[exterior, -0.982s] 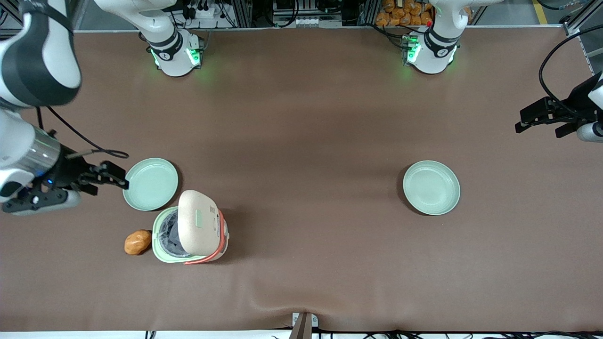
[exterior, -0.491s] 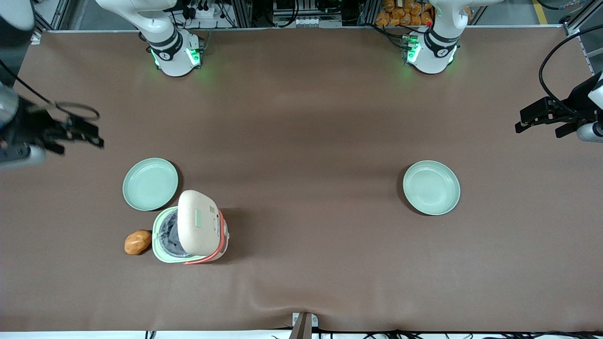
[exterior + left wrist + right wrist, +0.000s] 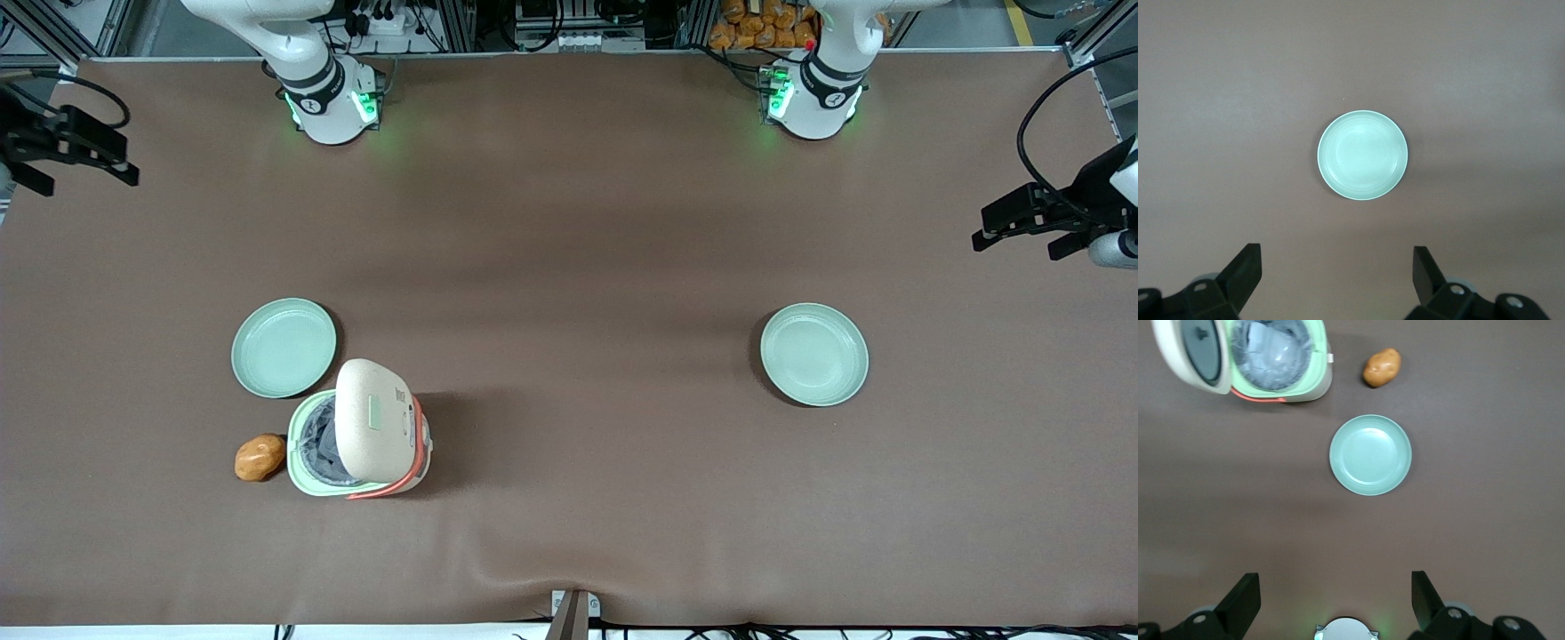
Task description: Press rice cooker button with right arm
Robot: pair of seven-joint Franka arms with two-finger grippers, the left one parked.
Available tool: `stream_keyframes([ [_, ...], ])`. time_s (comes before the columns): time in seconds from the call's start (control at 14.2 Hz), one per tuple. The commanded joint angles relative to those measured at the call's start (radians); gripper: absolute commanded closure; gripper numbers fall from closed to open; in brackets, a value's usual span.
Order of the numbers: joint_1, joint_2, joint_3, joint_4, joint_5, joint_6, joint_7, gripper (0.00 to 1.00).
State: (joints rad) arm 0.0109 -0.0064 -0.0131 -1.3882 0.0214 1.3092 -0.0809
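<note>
The rice cooker (image 3: 360, 436) stands with its cream lid (image 3: 373, 418) swung up, so the grey-lined pot shows inside the pale green body. It also shows in the right wrist view (image 3: 1271, 360). A narrow pale green strip shows on the lid; I cannot pick out the square button. My right gripper (image 3: 87, 178) is open and empty. It hangs high over the working arm's end of the table, much farther from the front camera than the cooker. In the right wrist view the gripper (image 3: 1335, 583) has its fingers spread wide over bare table.
A pale green plate (image 3: 284, 347) lies beside the cooker, farther from the front camera, and shows in the right wrist view (image 3: 1370, 455). A potato (image 3: 260, 456) lies beside the cooker. A second green plate (image 3: 813, 354) lies toward the parked arm's end.
My right gripper has drawn away from the plate and cooker, moving up and farther from the front camera toward the table's end. The cooker, plates and potato have not moved.
</note>
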Motion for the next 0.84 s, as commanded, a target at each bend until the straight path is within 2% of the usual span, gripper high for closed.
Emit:
stream_keyframes([
  [0.0,-0.019,-0.007,0.005,-0.034,-0.041,0.015,0.004,0.0],
  [0.77,-0.019,-0.007,0.005,-0.06,-0.035,0.021,0.018,0.0],
])
